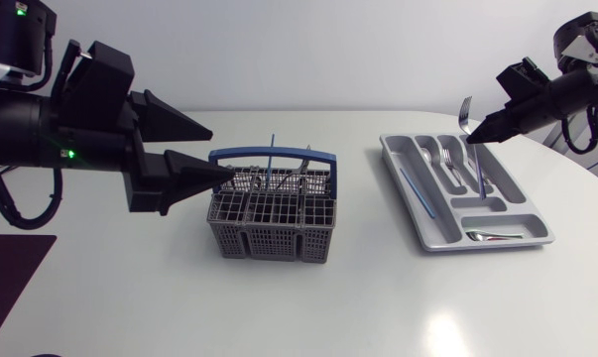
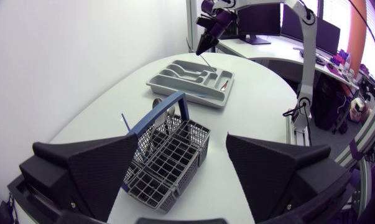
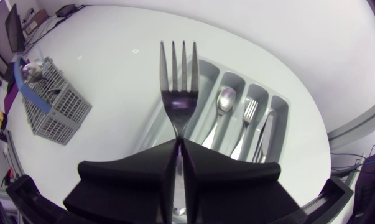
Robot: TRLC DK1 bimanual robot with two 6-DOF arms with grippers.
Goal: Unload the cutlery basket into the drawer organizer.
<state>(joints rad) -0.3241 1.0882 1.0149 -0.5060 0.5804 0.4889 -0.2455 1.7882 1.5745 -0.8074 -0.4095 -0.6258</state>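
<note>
The grey cutlery basket with a blue handle stands mid-table, and several pieces stick up in it. My left gripper hovers open at its left side, level with the handle; in the left wrist view the basket lies just ahead of the spread fingers. The grey drawer organizer lies to the right. Above its far end my right gripper is shut on a fork, tines upward. In the right wrist view the fork stands up from the shut gripper over the organizer.
The organizer holds forks, a blue-handled piece, a knife and a spoon. The round white table's edge curves close past the organizer's right side. Bare tabletop lies in front of the basket.
</note>
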